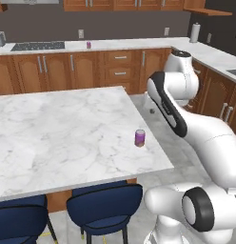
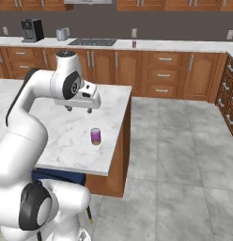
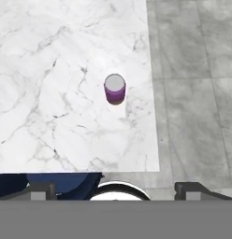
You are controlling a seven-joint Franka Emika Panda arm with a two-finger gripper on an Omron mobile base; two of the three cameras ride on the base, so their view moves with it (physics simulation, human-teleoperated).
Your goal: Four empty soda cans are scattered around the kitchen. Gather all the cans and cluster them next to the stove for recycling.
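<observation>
From the left base view, a purple soda can (image 1: pixel 140 137) is seen upright on the island (image 1: pixel 53 138), near its right edge and toward the front right corner. A second can (image 1: pixel 88 45) is made out on the back counter (image 1: pixel 134 44), just right of the stove (image 1: pixel 38 46). The arm is raised beside the island's right edge.

From the right base view, the gripper (image 2: pixel 79 109) is found poised above the island (image 2: pixel 48 141), well clear of the near can (image 2: pixel 95 136), which stands a little in from the right edge and near the front. The far can (image 2: pixel 134 44) is spotted again on the back counter, right of the stove (image 2: pixel 92 42).

In the hand view, the can (image 3: pixel 115 88) is looked down on from above, its pale top showing, close to the island's (image 3: pixel 52 93) edge with the floor beyond. The finger tips (image 3: pixel 196 189) are set far apart at the bottom, so the pincer is wide and nothing is held.

The step in hand is judged to be the approach to this island can. A descent straight over it is called for next, the jaws brought to straddle its body before closing. Carriage to the stove would then follow.
</observation>
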